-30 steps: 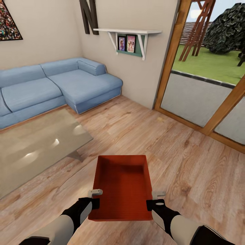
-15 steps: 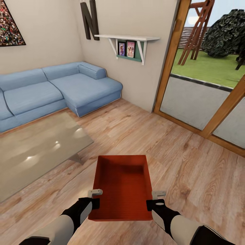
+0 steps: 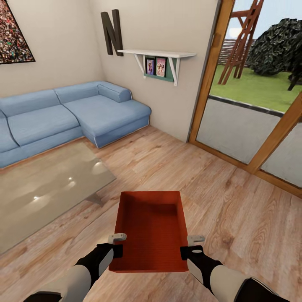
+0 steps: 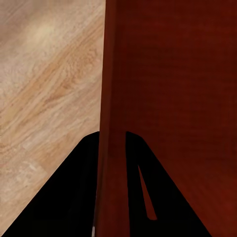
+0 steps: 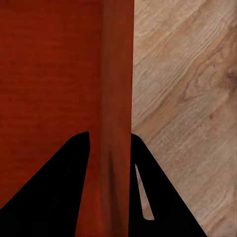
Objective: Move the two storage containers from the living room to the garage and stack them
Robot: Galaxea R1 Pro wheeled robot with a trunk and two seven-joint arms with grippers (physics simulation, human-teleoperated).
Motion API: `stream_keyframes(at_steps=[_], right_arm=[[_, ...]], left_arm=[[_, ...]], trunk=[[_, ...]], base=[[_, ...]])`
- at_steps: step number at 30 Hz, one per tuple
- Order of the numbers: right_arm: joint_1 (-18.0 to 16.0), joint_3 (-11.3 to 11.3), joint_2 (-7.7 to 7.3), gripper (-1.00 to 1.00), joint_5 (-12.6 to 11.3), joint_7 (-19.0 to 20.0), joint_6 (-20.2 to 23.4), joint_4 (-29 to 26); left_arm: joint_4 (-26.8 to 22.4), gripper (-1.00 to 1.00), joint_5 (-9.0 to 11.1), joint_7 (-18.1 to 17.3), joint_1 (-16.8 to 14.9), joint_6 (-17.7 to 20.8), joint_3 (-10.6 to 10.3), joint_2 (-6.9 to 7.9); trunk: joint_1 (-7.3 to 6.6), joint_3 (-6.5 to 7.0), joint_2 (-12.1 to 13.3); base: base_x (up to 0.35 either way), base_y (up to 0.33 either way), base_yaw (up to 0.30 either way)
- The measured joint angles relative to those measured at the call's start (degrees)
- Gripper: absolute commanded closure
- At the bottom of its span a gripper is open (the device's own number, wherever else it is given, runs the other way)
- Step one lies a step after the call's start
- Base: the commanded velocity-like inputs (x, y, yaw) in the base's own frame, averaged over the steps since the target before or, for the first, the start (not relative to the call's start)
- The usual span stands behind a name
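Observation:
I hold one orange-red storage container (image 3: 151, 228) in front of me above the living room's wood plank floor (image 3: 235, 218). My left gripper (image 3: 114, 251) is shut on its left wall, and my right gripper (image 3: 189, 252) is shut on its right wall. In the left wrist view the container wall (image 4: 111, 123) runs between the two dark fingers (image 4: 74, 187). The right wrist view shows the other wall (image 5: 116, 98) pinched the same way between its fingers (image 5: 158, 197). The bin is open-topped and empty.
A blue corner sofa (image 3: 71, 113) fills the far left corner, with a glass coffee table (image 3: 37, 188) close on my left. Wood-framed glass doors (image 3: 251, 105) stand to the right. A white wall shelf (image 3: 157, 54) and a large letter N (image 3: 111, 32) hang on the beige wall.
The whole view has drifted: sofa, table and shelf sit slightly further away and shifted, so the camera has moved. The container and both grippers keep their places in the picture.

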Motion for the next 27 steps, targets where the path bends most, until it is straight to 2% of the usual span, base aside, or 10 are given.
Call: stream_keyframes(at_steps=[12, 20, 27], right_arm=[[0.0, 0.09, 0.0, 1.0, -0.08, -0.02, 0.02, -0.01], [0.0, 0.08, 0.01, 1.0, -0.08, -0.02, 0.02, 0.0], [0.01, 0.21, 0.02, 1.0, -0.24, -0.02, -0.03, 0.03]], left_arm=[[0.0, 1.0, -0.01, -0.02, 0.01, 0.0, 0.01, 0.01], [0.01, 1.0, 0.04, 0.0, 0.0, 0.0, -0.02, 0.01], [0.02, 1.0, -0.01, -0.01, 0.0, -0.01, -0.01, 0.01]], trunk=[[-2.64, 3.21, 4.82], [-4.39, 4.79, 8.03], [-5.93, 6.42, 10.84]], base=[[0.0, 0.0, 0.0], [0.0, 0.0, -0.004], [0.0, 0.0, -0.131]])
